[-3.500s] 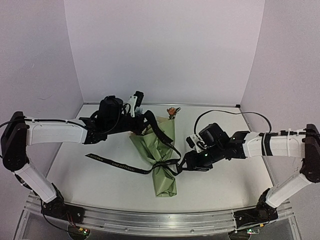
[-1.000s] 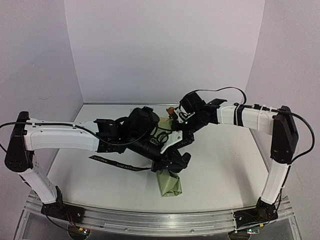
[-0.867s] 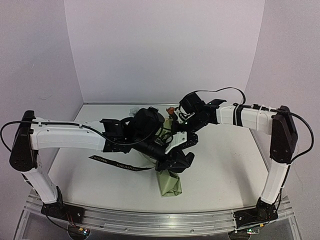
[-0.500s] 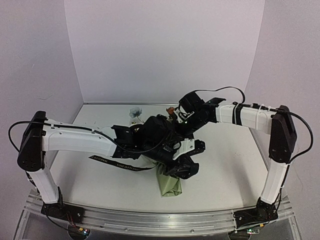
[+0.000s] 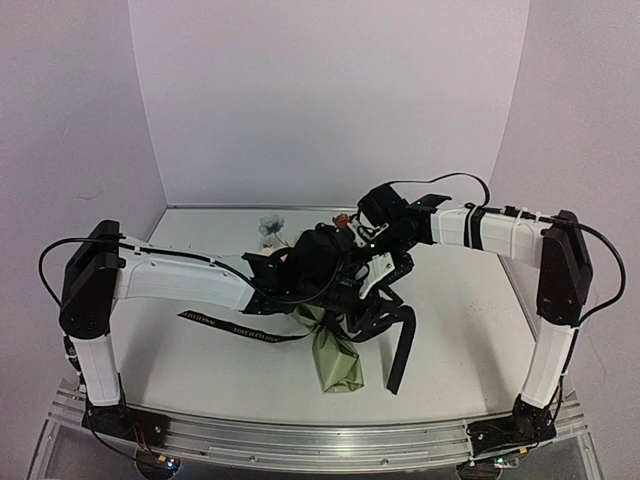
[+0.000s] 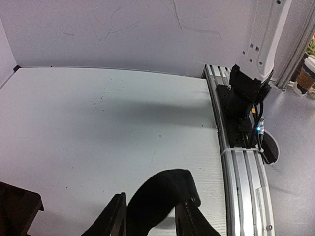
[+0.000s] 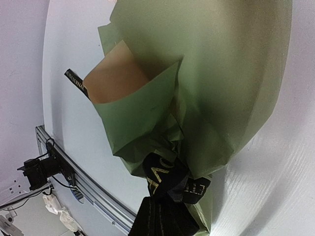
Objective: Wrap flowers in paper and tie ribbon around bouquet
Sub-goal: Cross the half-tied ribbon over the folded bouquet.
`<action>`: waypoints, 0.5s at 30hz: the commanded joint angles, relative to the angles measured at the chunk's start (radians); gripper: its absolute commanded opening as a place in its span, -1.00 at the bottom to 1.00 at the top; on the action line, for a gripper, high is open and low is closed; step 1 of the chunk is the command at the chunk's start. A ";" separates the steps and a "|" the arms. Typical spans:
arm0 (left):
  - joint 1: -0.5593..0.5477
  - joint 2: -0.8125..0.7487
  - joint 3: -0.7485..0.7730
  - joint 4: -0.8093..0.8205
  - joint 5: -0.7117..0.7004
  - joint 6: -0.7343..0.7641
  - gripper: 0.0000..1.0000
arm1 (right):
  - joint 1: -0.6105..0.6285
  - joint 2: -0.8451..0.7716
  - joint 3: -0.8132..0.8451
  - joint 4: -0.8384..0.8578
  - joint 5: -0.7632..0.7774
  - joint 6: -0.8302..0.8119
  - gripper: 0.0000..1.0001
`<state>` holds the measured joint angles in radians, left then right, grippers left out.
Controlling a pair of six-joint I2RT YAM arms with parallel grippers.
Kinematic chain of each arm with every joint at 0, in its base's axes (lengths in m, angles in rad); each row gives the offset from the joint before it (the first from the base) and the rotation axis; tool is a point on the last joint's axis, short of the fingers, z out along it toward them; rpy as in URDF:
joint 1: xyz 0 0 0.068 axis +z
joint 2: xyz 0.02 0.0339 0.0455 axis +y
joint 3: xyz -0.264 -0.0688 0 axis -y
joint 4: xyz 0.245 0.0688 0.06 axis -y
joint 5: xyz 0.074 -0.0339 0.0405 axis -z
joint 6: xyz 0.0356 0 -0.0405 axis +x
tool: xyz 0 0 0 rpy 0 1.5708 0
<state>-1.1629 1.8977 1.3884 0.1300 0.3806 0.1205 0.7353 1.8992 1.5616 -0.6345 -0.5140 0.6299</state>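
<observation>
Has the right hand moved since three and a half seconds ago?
Yes. The right hand has swung away from the bouquet's narrow near end toward the table's far edge, up by the orange flower.

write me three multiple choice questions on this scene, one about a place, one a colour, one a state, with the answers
1. Which way does the narrow end of the bouquet point?
A) the far wall
B) the near edge of the table
C) the left wall

2. What colour is the reverse side of the paper?
A) white
B) red
C) tan-brown

3. How is the ribbon arranged?
A) rolled on a spool
B) wrapped round the paper's narrow part
C) lying wholly apart from the bouquet

Answers:
1 B, the top view shows the tip closest to the near edge.
2 C, a tan flap shows in the right wrist view.
3 B, the right wrist view shows it cinching the paper.
</observation>
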 commanded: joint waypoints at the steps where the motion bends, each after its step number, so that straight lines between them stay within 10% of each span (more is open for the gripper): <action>1: 0.003 -0.035 0.005 0.051 -0.071 -0.085 -0.06 | -0.002 0.004 0.029 -0.016 0.004 -0.023 -1.00; 6: 0.030 -0.155 -0.108 0.142 -0.110 -0.217 0.11 | -0.001 -0.026 0.001 -0.017 0.012 -0.037 -1.00; 15: 0.165 -0.454 -0.427 0.167 -0.217 -0.436 -0.17 | 0.037 -0.107 -0.044 -0.017 0.011 -0.103 -1.00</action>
<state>-1.0640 1.5601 1.0633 0.2474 0.2411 -0.1920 0.7451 1.8798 1.5348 -0.6485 -0.5098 0.5807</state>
